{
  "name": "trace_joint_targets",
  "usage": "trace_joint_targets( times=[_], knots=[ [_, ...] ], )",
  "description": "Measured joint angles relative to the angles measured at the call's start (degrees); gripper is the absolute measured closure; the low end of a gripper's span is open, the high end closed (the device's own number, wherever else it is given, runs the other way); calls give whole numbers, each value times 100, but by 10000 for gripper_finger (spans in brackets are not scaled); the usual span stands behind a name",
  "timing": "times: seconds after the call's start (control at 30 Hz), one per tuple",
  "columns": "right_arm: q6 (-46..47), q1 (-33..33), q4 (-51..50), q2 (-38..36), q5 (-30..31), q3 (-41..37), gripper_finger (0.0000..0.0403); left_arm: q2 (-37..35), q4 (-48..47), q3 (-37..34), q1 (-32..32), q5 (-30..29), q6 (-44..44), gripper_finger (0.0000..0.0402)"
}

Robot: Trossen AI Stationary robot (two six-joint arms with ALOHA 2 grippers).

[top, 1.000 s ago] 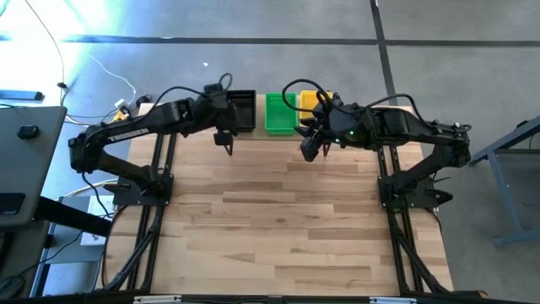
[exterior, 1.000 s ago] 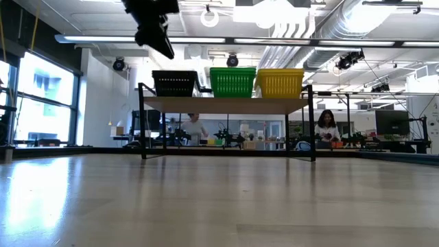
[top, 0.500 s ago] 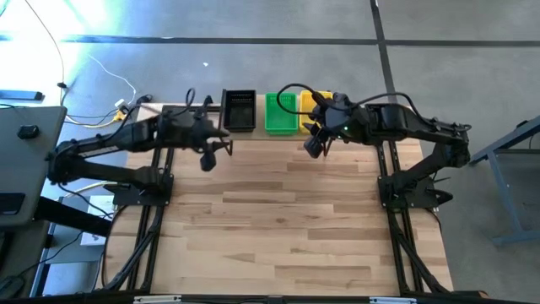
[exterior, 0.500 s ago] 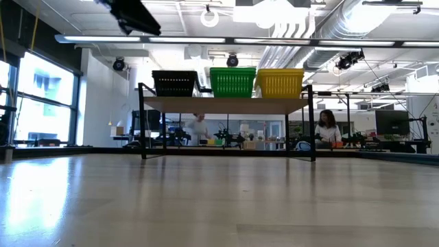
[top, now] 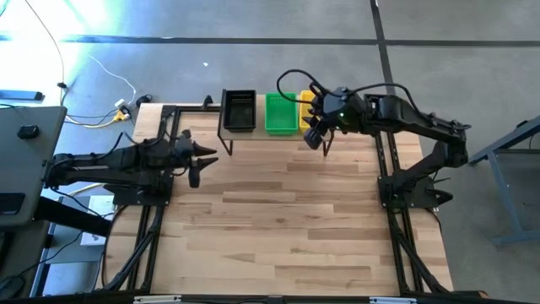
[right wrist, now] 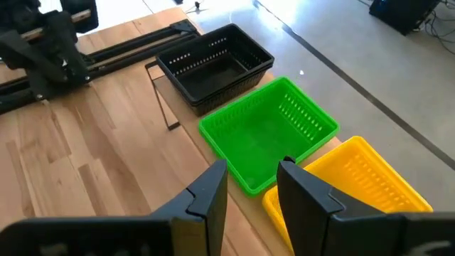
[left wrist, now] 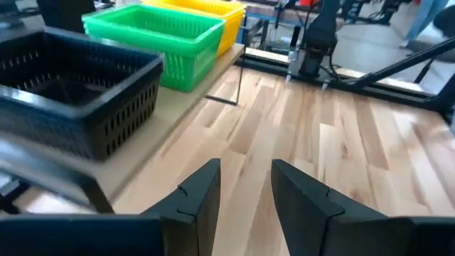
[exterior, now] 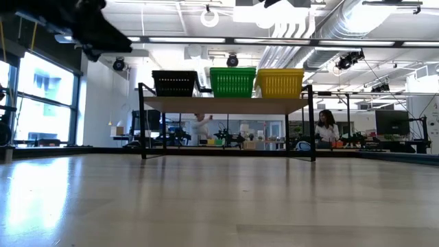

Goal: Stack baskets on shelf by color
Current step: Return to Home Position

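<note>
My left gripper [top: 195, 167] hangs empty over the surface's [top: 287, 224] left side, fingers slightly apart. My right gripper [top: 319, 142], likewise parted and empty, hovers by the shelf [exterior: 226, 104]. On it, side by side, sit a black basket [top: 239, 111], green basket [top: 280, 113] and yellow basket [exterior: 280, 82].

No txt, labels, brand marks or nos. legible in any view. Baskets [top: 281, 113] just ahead of the right claw [top: 319, 142] carry no readable print. Room bkgd [exterior: 384, 123] far beyond it is too small to tell.

Left gripper [left wrist: 245, 164], right gripper [right wrist: 253, 163]: fingers [left wrist: 202, 196] apart
</note>
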Motion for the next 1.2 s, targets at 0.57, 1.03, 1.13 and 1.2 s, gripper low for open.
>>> trace_joint_targets(
  times=[0.57,1.03,1.13,1.2],
  knots=[
    [-342,-190,-112,-338,-288,0,293,-2759,409,-2015,-159,153,-799,284],
    [-423,-90,-807,-1471,-173,-602,293,-2741,1699,-2619,-150,386,-901,284],
    [-161,-20,-469,-2027,-227,-1518,293,-2740,1698,-2617,-150,383,-892,284],
    [-4,50,-54,-2442,-255,-2152,293,-2742,1698,-2617,-150,383,-892,284]
  ],
)
